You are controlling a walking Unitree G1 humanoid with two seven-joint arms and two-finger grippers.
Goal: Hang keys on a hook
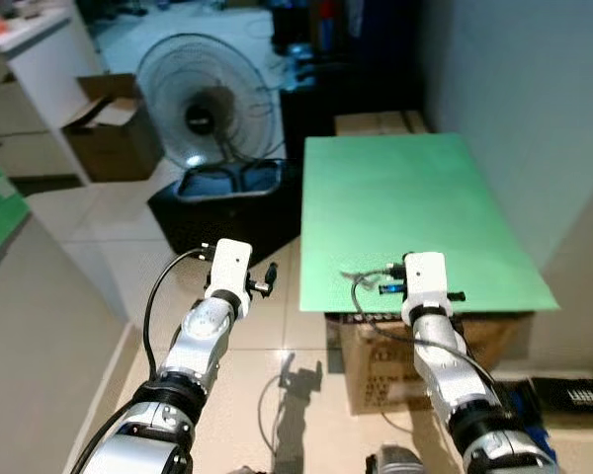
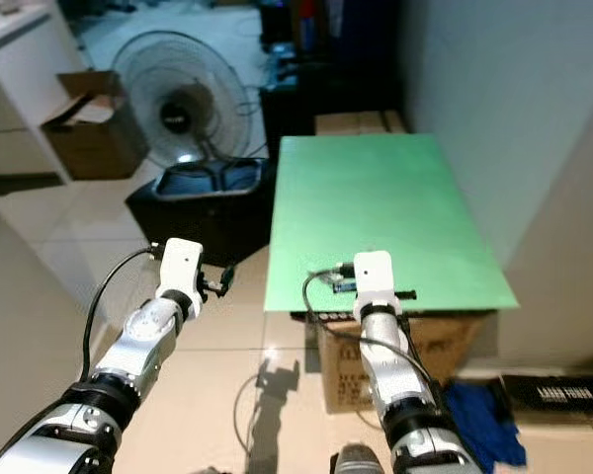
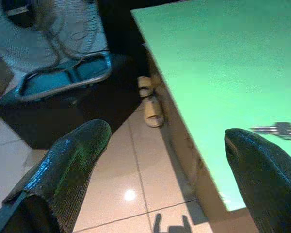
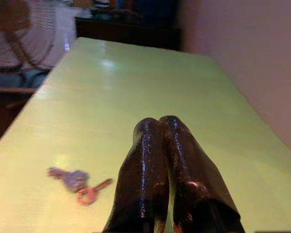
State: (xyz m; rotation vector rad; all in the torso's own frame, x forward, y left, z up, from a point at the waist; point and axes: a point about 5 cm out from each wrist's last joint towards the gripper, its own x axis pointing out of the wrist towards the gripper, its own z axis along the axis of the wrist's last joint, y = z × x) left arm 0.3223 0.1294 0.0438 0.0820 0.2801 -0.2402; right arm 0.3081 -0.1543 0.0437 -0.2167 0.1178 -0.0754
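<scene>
A small bunch of keys (image 4: 77,183) lies flat on the green tabletop (image 1: 405,197), near its front edge. My right gripper (image 4: 158,122) hovers well above the table just beside the keys, its two black fingers pressed together with nothing between them. The same keys (image 3: 280,129) lie just past one fingertip of my left gripper (image 3: 166,132). That gripper is held open over the floor at the table's left front corner and holds nothing. From the head camera, the left wrist (image 1: 227,269) is off the table's left edge and the right wrist (image 1: 424,278) is over its front edge.
A standing fan (image 1: 208,104) on a dark case (image 1: 217,212) is left of the table, with an open cardboard box (image 1: 109,128) farther left. A pair of slippers (image 3: 150,99) lies by the table's side. A cardboard box (image 1: 385,365) sits under the table. A wall runs along the right.
</scene>
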